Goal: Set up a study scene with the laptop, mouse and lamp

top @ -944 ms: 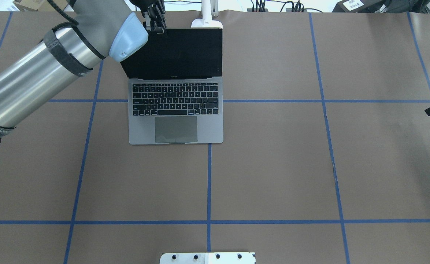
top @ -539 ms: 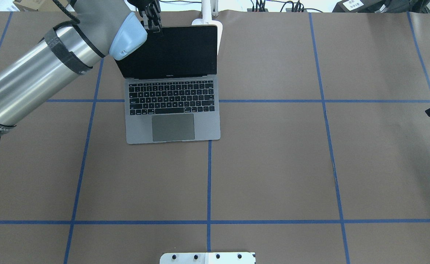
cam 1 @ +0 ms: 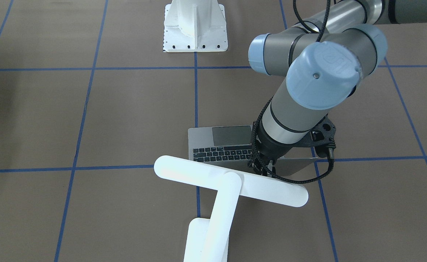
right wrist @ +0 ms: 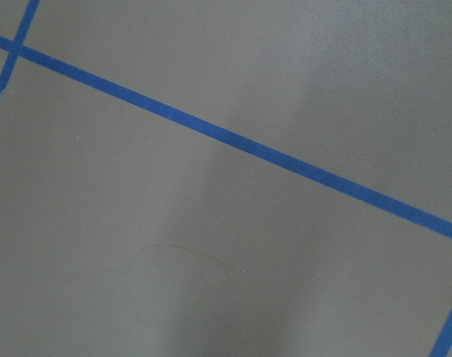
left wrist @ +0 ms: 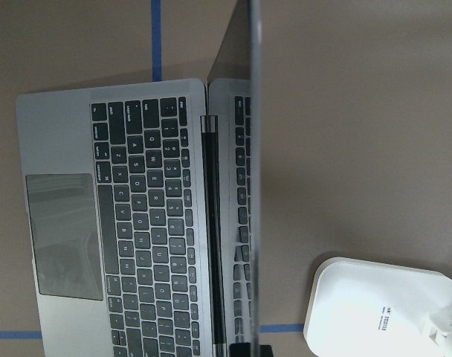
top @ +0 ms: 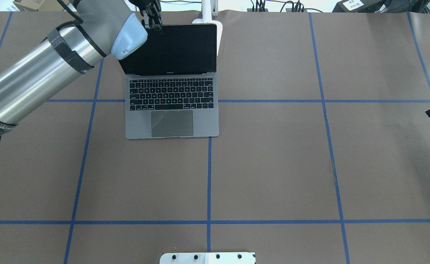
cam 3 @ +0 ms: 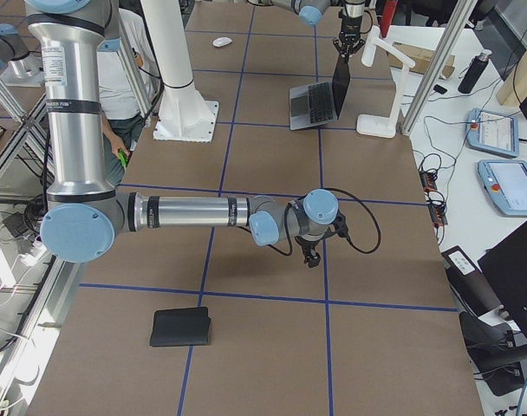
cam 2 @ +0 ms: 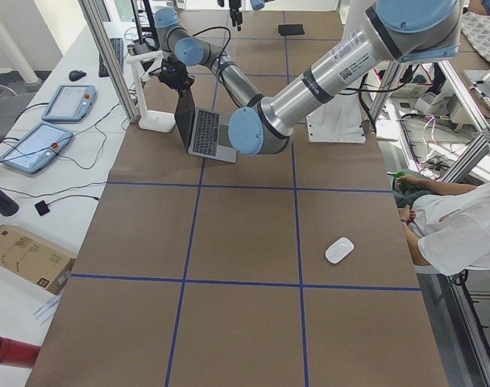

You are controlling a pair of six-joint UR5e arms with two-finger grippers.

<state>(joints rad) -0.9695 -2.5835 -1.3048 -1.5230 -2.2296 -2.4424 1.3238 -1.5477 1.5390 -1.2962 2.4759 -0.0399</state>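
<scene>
Left gripper (top: 154, 25) is clamped on the laptop (top: 171, 95) lid's top edge, so I'd shift it gently, keeping clear of the lamp (cam 1: 231, 183).

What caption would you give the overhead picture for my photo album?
Left gripper holds the top edge of the open laptop, white lamp just behind.

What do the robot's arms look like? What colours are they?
Both arms are shiny silver tubes with grey joints and round light-blue caps. The left arm has black bands, a white label with a code, and a braided black cable running to its black gripper. The right arm looks much alike.
</scene>
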